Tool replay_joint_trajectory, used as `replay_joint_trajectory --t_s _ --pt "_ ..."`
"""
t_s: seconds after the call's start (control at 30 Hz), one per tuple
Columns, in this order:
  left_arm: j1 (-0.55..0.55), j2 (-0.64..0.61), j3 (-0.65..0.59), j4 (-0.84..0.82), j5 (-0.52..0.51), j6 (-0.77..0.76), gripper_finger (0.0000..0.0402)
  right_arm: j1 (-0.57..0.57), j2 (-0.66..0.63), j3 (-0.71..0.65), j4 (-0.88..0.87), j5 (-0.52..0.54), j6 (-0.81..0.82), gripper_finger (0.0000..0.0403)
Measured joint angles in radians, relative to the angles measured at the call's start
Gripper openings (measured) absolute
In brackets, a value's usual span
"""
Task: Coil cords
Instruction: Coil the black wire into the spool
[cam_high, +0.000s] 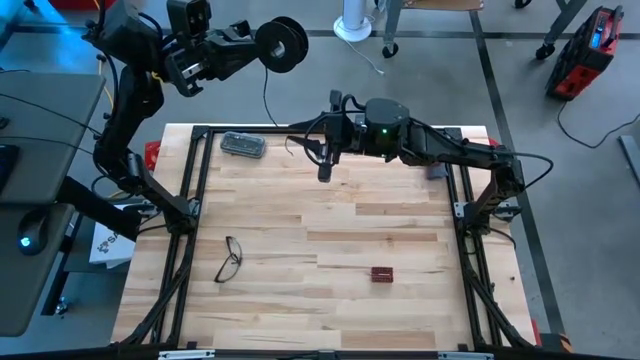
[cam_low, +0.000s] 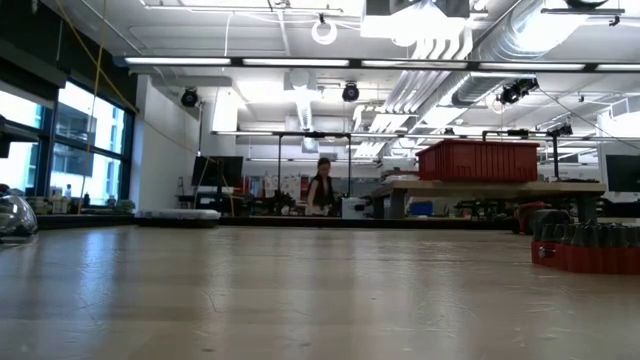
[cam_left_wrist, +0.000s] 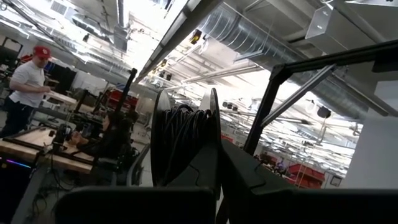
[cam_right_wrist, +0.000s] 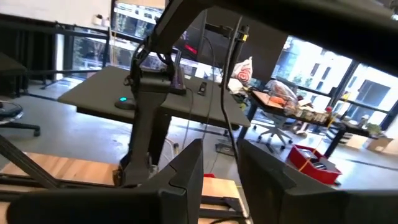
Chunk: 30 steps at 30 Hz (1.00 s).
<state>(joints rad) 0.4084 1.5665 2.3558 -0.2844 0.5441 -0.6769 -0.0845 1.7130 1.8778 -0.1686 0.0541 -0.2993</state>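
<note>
My left gripper (cam_high: 262, 45) is raised beyond the table's far left corner, shut on the small round black reel (cam_high: 283, 43). The left wrist view shows the reel (cam_left_wrist: 183, 140) edge-on, with dark wire wound on it. From the reel the thin dark wire (cam_high: 266, 95) hangs slack toward the table's far edge. There my right gripper (cam_high: 318, 150) stands level and open. In the right wrist view the wire (cam_right_wrist: 231, 118) runs through the gap between its fingers (cam_right_wrist: 186, 171). Neither gripper shows in the low view. My left gripper holds the reel between its two fingers, which come at it roughly level from the table's left. In the left wrist view one finger (cam_left_wrist: 249, 180) lies against the reel's flange (cam_left_wrist: 214, 134). The reel stands on edge, lifted clear above the floor beyond the table. My right gripper has the wire between its fingers; whether a finger touches it, I cannot tell.
Black-framed eyeglasses (cam_high: 229, 259) lie at the near left of the wooden table (cam_high: 330, 300). A small red block (cam_high: 382, 273) sits at the near middle. A clear grey case (cam_high: 243, 145) rests by the far edge. Black frame rails (cam_high: 190, 200) border the table.
</note>
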Motion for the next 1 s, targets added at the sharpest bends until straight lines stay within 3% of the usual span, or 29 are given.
replay_joint_trajectory --t_s 0.57,1.0 --pt "-0.016 0.0 0.0 0.0 -0.002 -0.003 0.0001 0.0 0.0 0.0 -0.025 0.051 -0.154 0.0092" --pt "-0.083 0.0 0.0 0.021 -0.073 0.024 0.0001 0.008 0.001 0.0 -0.045 0.045 -0.202 0.0078"
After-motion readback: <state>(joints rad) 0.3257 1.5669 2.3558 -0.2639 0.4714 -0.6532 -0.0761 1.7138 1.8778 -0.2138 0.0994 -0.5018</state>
